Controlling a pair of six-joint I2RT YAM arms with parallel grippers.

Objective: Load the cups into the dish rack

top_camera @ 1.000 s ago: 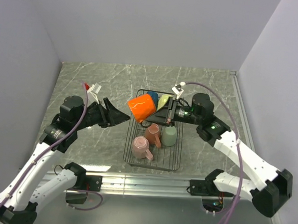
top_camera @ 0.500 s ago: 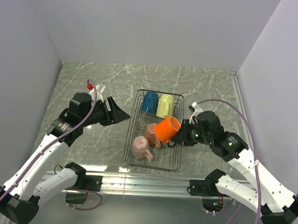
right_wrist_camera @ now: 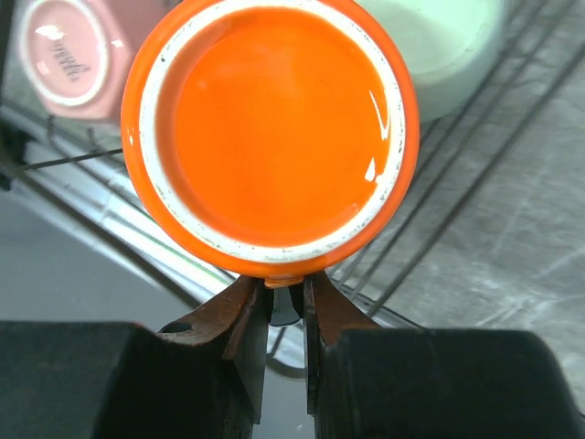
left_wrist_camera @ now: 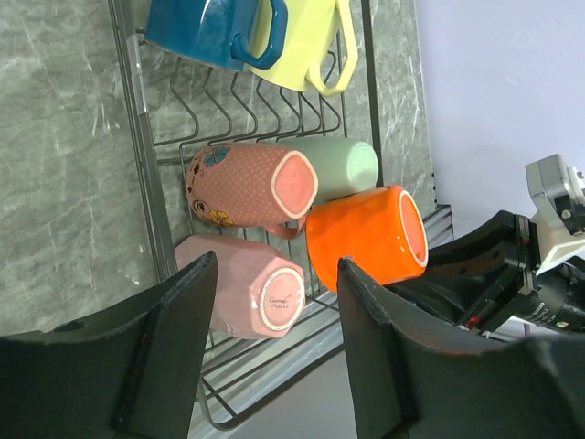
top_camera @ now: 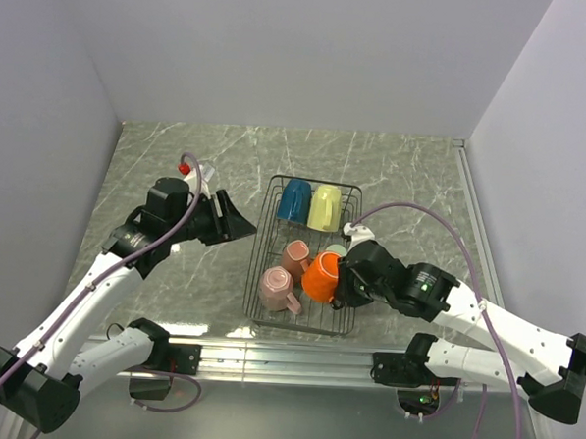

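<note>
Orange mug [right_wrist_camera: 274, 128] between 2 jaws, right gripper [right_wrist_camera: 285, 291] (in rack [top_camera: 312, 317]).

A grey, marble-patterned desk [top_camera: 178, 159] with pale veins forms the floor of a three-sided enclosure. A plain pale back wall [top_camera: 302, 53] rises behind it, and a matching left wall [top_camera: 36, 147] and right wall [top_camera: 552, 145] close the sides. An aluminium rail [top_camera: 286, 355] runs along the desk's near edge. A light strip [top_camera: 468, 204] borders its right side.

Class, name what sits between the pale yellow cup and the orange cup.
The mint green cup, between the pale yellow cup and orange cup; left wrist view shows it.
</note>
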